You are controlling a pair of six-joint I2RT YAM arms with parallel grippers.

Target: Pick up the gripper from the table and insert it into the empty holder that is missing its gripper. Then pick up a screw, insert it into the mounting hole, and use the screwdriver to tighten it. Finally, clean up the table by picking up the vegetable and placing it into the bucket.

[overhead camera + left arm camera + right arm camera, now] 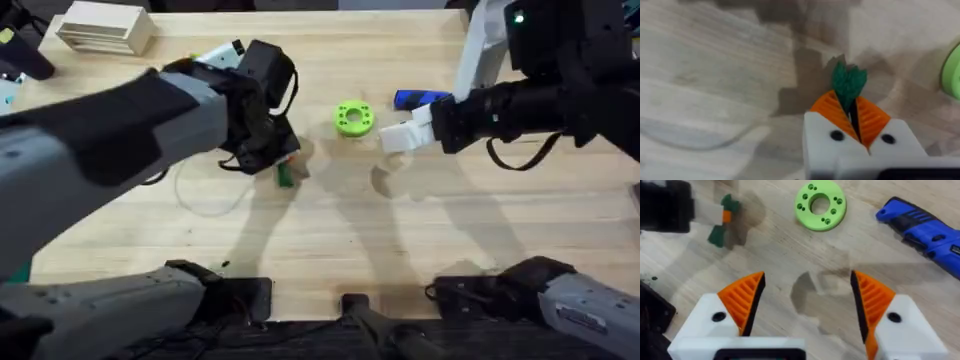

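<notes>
My left gripper (pixel 852 107) is shut on the vegetable (pixel 849 82), whose dark-green frilly end sticks out past the orange pads. In the overhead view that gripper (pixel 283 165) holds the vegetable (pixel 285 177) low over the table (pixel 330 230), left of centre. The right gripper (pixel 807 277) stands open over bare wood, with an orange pad on each white finger. From there the vegetable (pixel 717 236) appears farther off, and the blue screwdriver (pixel 920 227) lies close by. The right gripper (pixel 392 140) hovers near the screwdriver (pixel 420 97). Bucket, screw and loose gripper piece are out of view.
A bright green ring-shaped disc (pixel 353 117) lies between the two grippers. A pale box (pixel 100 28) sits at the far left corner. A thin clear loop (pixel 210 195) lies on the wood below the left gripper. Both arms reach across the table's middle.
</notes>
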